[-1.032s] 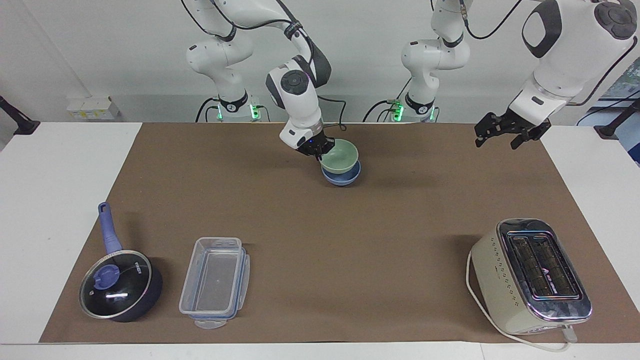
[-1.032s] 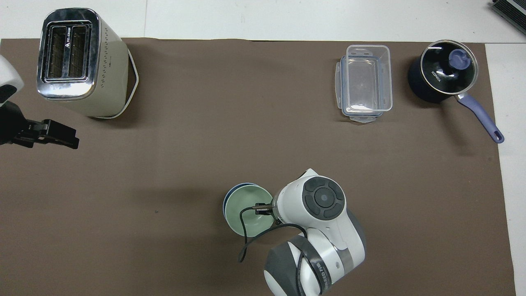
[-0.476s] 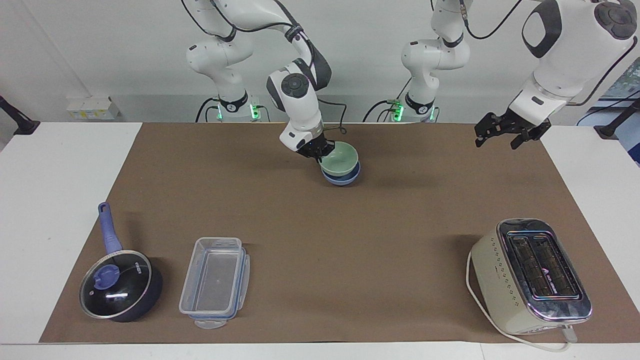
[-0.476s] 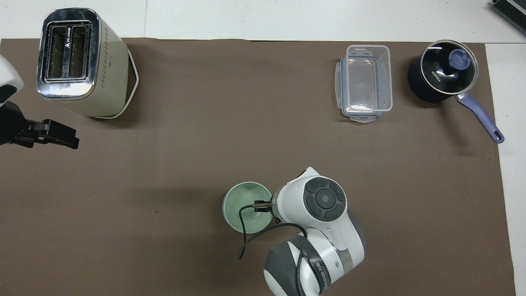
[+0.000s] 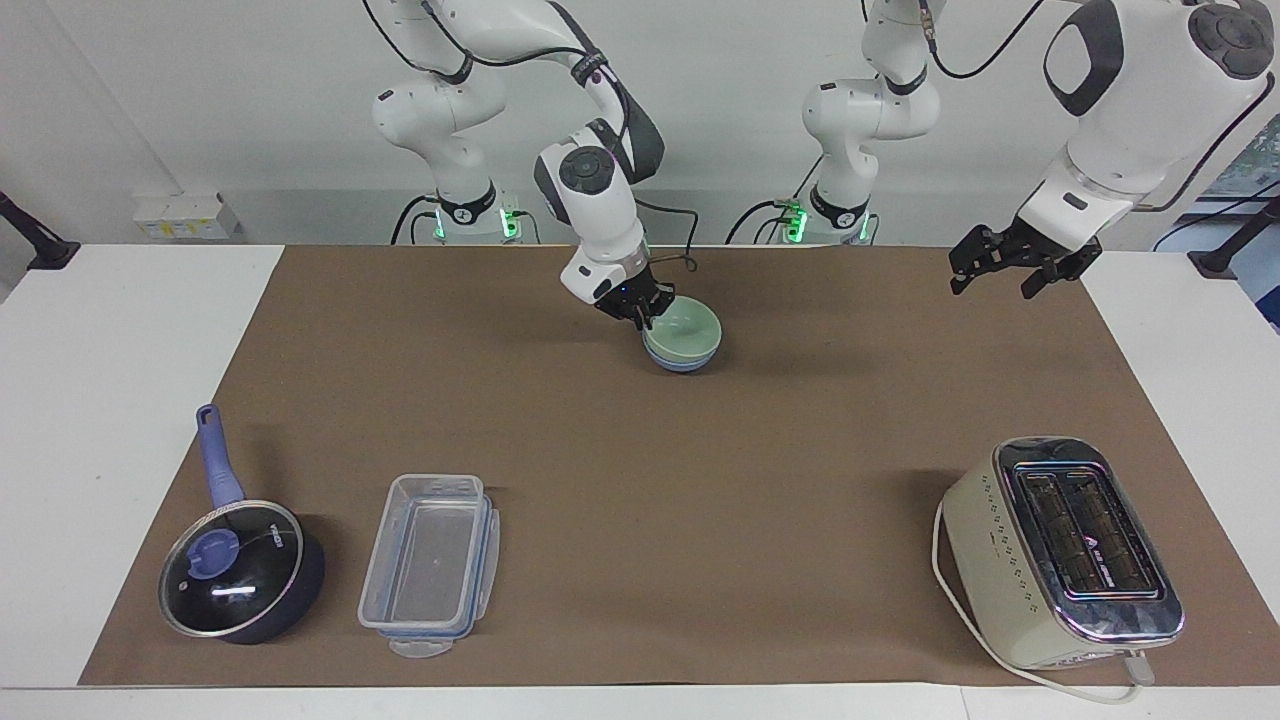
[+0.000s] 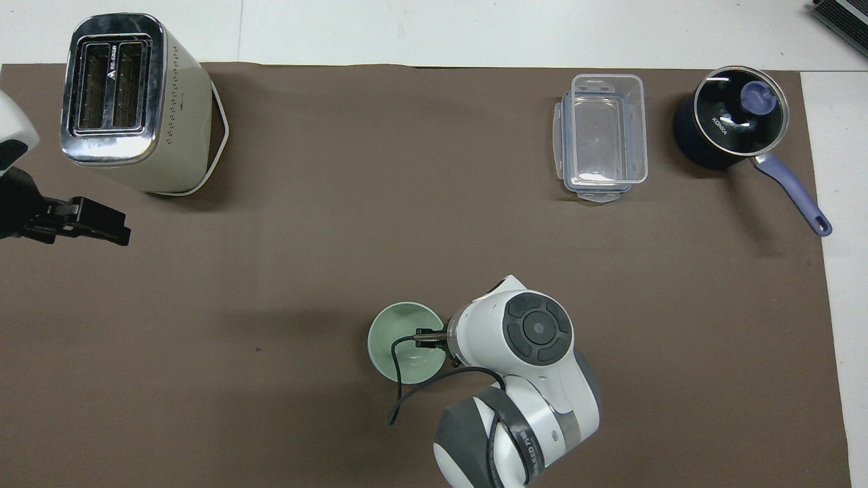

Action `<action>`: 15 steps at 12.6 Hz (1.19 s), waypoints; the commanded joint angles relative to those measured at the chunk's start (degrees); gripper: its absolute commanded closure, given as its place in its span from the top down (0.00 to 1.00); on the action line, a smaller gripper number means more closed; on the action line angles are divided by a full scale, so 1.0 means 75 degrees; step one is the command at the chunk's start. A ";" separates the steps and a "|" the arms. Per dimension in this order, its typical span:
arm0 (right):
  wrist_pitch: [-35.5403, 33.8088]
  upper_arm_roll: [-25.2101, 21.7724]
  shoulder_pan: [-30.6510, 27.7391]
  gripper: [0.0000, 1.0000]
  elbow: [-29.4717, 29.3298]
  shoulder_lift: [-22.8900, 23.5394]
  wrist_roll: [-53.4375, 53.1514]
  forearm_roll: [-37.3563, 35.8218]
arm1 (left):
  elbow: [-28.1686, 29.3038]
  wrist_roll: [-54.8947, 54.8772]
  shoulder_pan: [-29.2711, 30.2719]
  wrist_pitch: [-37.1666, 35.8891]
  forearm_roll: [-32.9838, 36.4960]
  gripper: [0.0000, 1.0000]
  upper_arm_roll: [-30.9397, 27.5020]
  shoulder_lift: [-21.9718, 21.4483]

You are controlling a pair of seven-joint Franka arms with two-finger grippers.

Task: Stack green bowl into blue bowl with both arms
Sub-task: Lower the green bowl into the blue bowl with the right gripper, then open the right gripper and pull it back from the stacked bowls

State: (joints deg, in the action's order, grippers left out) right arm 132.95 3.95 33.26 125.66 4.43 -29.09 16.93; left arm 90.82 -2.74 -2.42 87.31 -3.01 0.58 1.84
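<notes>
From across the table, the pale mint-green bowl sits nested in the periwinkle-blue bowl, near the robots. The right gripper is at its rim; I cannot tell its grip. The left gripper waits wide. From overhead, green hides blue; letting go and lifting away seems next.

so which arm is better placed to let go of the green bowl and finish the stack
Right. Its tool is at the rim of the green bowl, which already sits nested in the blue bowl. The left tool hangs open over the mat's edge at the left arm's end, away from both bowls.
</notes>
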 commanded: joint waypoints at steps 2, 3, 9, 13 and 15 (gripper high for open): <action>0.0005 0.0024 0.0018 0.31 -0.0230 0.0030 -0.0106 0.0192 | -0.0121 0.0073 0.0065 -0.0157 0.0156 1.00 0.0064 0.0036; -0.0135 0.0013 -0.0005 0.46 -0.0370 -0.0086 -0.0106 0.0192 | -0.0121 0.0073 0.0065 -0.0157 0.0156 1.00 0.0064 0.0036; -0.1845 -0.0093 -0.1584 1.00 -0.0594 -0.1352 0.1157 0.0028 | -0.0121 0.0073 0.0065 -0.0157 0.0156 1.00 0.0064 0.0036; -0.2889 -0.0081 -0.2839 1.00 -0.1588 -0.1388 0.1897 -0.0870 | -0.0121 0.0073 0.0065 -0.0157 0.0156 1.00 0.0075 0.0036; -0.3112 -0.0081 -0.3168 1.00 -0.2115 -0.1330 0.1875 -0.1481 | -0.0121 0.0073 0.0065 -0.0157 0.0156 1.00 0.0064 0.0036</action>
State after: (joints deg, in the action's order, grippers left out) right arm 112.00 2.57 11.53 113.76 -6.51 -15.54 9.17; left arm 90.82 -2.74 -2.42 87.31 -3.01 0.58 1.84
